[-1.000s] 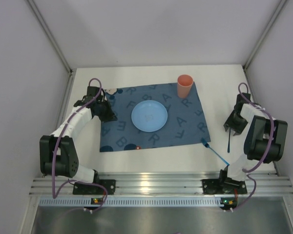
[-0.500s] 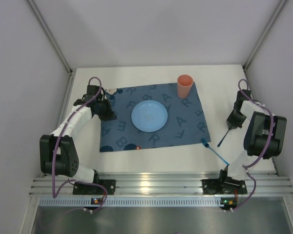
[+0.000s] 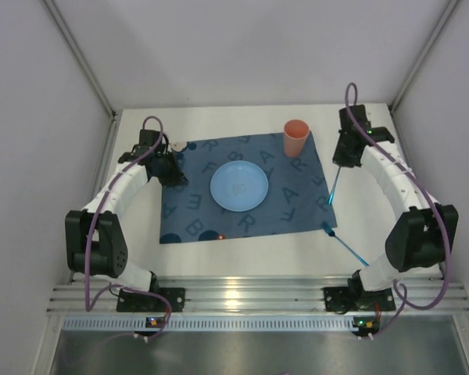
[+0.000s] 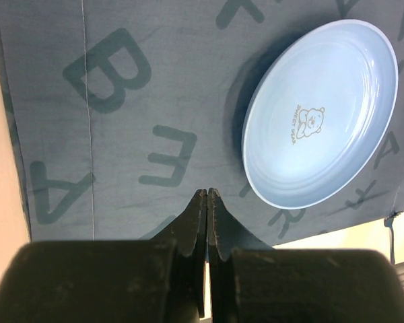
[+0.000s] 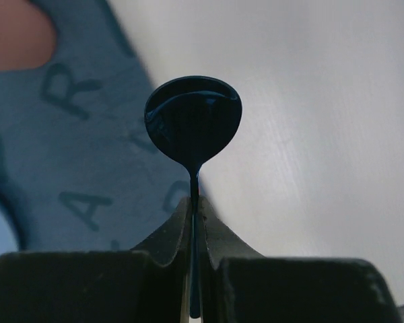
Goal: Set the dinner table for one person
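Observation:
The white dinner table (image 3: 250, 254) carries a dark blue letter-printed placemat (image 3: 289, 199). A light blue plate (image 3: 239, 186) sits at its middle, with an orange cup (image 3: 295, 137) at its far right corner. My right gripper (image 3: 340, 160) is shut on a dark blue spoon (image 3: 333, 186) and holds it above the placemat's right edge, near the cup. In the right wrist view the spoon's bowl (image 5: 193, 118) sticks out past the gripper (image 5: 194, 202). My left gripper (image 3: 174, 178) is shut and empty over the placemat's left edge; in the left wrist view (image 4: 207, 195) it faces the plate (image 4: 321, 111).
A second blue utensil (image 3: 345, 242) lies on the table off the placemat's near right corner. Grey walls close in the table on the left, right and far sides. The arm bases and a metal rail (image 3: 250, 297) line the near edge.
My right arm has swung from the table's right edge toward the far left, carrying the spoon to the placemat's right edge by the cup. The left gripper has barely moved.

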`<action>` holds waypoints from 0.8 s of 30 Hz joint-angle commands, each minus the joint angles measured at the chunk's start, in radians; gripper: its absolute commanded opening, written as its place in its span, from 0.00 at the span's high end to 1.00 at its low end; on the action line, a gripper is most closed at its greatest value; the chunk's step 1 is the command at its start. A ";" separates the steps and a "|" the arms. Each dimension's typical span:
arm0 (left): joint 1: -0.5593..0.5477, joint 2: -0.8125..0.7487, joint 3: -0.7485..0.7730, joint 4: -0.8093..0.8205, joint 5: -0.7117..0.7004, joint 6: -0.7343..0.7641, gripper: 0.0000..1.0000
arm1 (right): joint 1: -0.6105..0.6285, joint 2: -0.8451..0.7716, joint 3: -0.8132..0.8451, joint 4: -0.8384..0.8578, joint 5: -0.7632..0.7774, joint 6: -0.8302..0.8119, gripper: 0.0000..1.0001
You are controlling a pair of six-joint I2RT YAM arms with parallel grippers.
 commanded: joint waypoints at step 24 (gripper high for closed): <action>0.004 -0.130 -0.064 -0.024 -0.013 0.023 1.00 | 0.508 0.383 0.204 0.039 0.118 0.072 1.00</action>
